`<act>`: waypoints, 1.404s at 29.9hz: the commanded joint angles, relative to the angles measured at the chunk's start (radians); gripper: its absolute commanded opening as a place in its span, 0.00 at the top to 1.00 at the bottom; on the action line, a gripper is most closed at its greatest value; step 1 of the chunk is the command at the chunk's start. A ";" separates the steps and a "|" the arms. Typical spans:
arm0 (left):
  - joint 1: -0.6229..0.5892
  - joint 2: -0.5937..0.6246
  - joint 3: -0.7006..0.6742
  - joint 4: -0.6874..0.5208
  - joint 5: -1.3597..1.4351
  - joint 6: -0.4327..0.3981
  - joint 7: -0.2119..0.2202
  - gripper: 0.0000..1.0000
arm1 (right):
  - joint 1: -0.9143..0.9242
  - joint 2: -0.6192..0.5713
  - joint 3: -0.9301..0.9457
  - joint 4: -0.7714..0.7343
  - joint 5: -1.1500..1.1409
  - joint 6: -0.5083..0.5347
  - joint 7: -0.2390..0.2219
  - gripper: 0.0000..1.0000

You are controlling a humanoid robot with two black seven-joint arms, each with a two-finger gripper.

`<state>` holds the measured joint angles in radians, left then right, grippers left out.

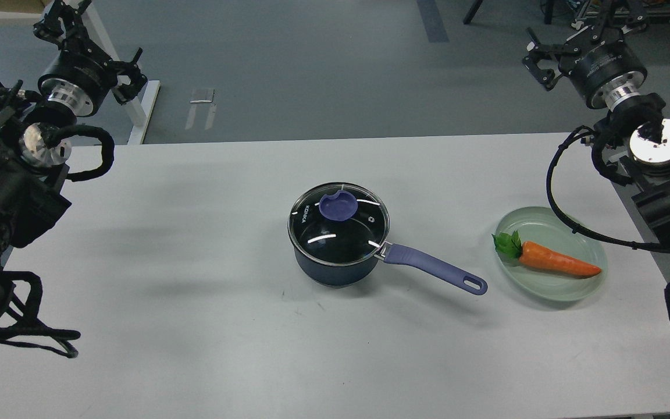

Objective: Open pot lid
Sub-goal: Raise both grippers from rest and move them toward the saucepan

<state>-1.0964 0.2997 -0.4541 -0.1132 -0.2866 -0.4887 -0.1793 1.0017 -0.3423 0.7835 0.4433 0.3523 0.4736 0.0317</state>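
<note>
Lid [338,222] seated on pot [335,265]; claw fingers dark, indistinct.

Left arm: entering from the left edge, rising along the table's far-left side, cable looping off the wrist. Left gripper [61,20]: sitting at the top-left corner, raised, holding nothing; fingers too dark to be telling apart. Right arm: entering from the right edge, mirroring it. Right gripper [538,58]: pointing left at the far right, fingers spreading apart, gripping nothing.
</note>
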 commanded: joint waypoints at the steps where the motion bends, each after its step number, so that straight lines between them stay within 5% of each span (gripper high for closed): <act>1: 0.001 0.001 0.000 0.000 0.004 0.000 0.000 0.00 | -0.002 0.000 -0.001 0.000 0.002 -0.001 -0.001 0.00; 11: 0.007 0.004 0.038 0.001 0.004 0.000 0.001 0.00 | -0.005 -0.003 -0.023 0.002 -0.016 -0.061 0.013 0.00; 28: 0.003 0.019 0.192 0.007 0.009 0.000 0.004 0.01 | 0.202 -0.225 -0.283 0.190 -0.413 -0.052 0.020 0.00; 34: 0.009 0.022 0.192 0.000 0.009 0.000 0.003 0.01 | 0.345 -0.287 -0.501 0.391 -0.706 -0.052 0.022 0.00; 42: 0.015 0.038 0.210 0.000 0.009 0.000 0.001 0.01 | 0.377 -0.307 -0.536 0.652 -1.117 -0.050 0.030 0.00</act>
<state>-1.0847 0.3361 -0.2603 -0.1138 -0.2789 -0.4887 -0.1793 1.3663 -0.6464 0.2662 1.0285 -0.6445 0.4222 0.0565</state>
